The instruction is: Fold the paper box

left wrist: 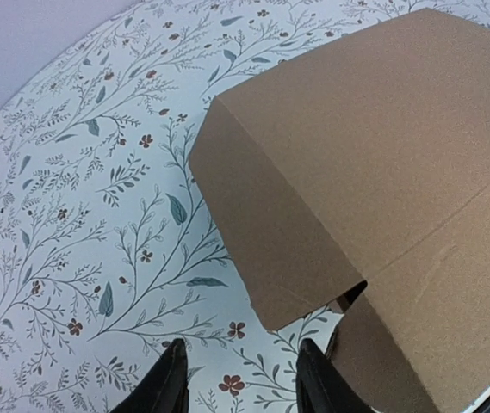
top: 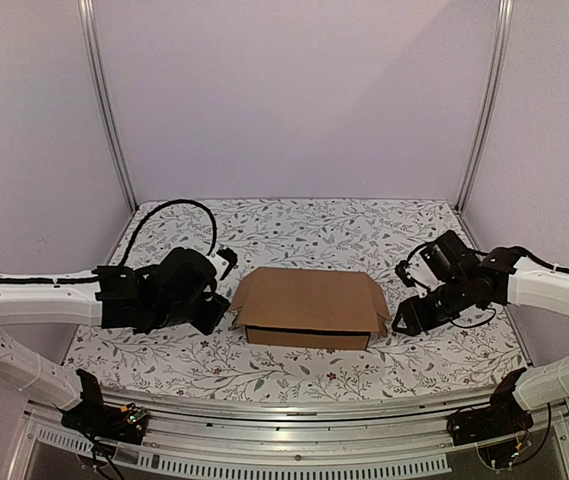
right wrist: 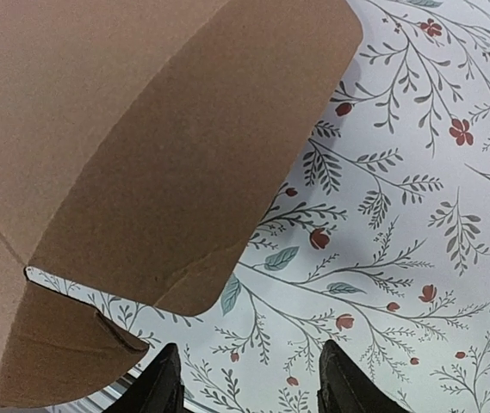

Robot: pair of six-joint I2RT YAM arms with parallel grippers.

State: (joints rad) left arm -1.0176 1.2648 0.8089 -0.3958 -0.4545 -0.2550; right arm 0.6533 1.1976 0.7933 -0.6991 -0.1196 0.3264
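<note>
The paper box is plain brown cardboard, folded into a shallow box in the middle of the table, lid down, with a side flap sticking out at each end. My left gripper is open and empty just left of the box. In the left wrist view its gripper is just short of the box's left flap. My right gripper is open and empty just right of the box. In the right wrist view its gripper is just short of the right flap.
The table wears a white cloth with a leaf and flower print. A metal rail runs along the near edge. Pale walls with two metal posts close in the back and sides.
</note>
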